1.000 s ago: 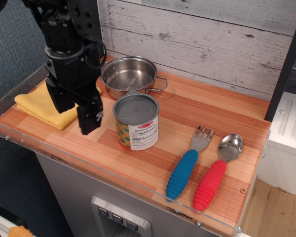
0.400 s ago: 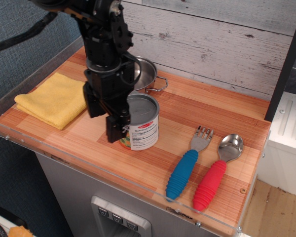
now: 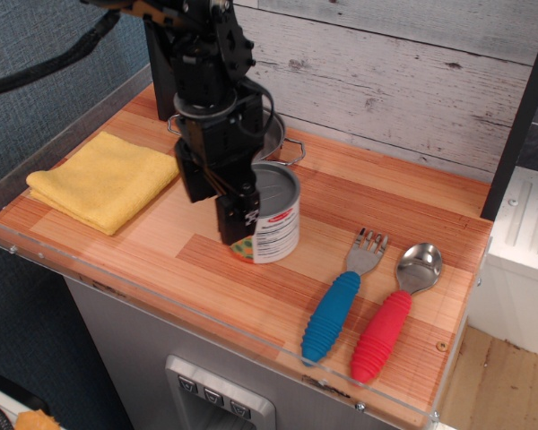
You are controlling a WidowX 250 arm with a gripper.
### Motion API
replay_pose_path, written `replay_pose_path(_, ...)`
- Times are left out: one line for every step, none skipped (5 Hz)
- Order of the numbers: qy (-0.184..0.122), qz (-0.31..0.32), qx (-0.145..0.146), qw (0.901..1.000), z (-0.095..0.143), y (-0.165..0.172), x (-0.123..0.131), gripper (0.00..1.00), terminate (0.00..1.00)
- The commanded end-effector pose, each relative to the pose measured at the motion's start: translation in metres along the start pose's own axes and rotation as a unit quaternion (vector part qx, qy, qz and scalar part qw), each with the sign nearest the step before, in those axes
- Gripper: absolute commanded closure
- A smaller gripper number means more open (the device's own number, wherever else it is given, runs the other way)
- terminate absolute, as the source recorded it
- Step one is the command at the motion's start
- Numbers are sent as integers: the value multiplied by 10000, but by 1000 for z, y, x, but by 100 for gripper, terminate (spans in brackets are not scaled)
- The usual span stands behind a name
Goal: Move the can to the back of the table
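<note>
The can (image 3: 276, 215) stands upright on the striped wooden table (image 3: 377, 193), near the middle. Its grey lid and white label show; its left side is hidden by my gripper. My gripper (image 3: 217, 202) hangs low at the can's left side with its two black fingers apart. The nearer finger (image 3: 237, 218) is against the can's left wall. The can is not between the fingers as far as I can see. The plank wall stands behind the table.
A steel two-handled pot (image 3: 285, 143) sits right behind the can, mostly hidden by the arm. A yellow cloth (image 3: 103, 179) lies at the left. A blue-handled fork (image 3: 339, 303) and a red-handled spoon (image 3: 387, 324) lie at the front right. A clear acrylic rim (image 3: 161, 294) edges the front.
My gripper has moved right from over the yellow cloth to the can's left side. The can has shifted a little to the right.
</note>
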State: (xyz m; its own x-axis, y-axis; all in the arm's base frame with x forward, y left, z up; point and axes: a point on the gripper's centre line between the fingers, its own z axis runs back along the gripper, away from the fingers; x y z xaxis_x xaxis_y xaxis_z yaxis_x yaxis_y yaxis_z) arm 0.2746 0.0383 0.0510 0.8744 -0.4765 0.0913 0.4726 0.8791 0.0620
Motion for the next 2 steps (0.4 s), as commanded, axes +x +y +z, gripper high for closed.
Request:
replay_pose_path(-292,-52,-48,9995,4,8,18,0,0)
replay_pose_path(-314,-18,-43,9995,4,10,27,0,0)
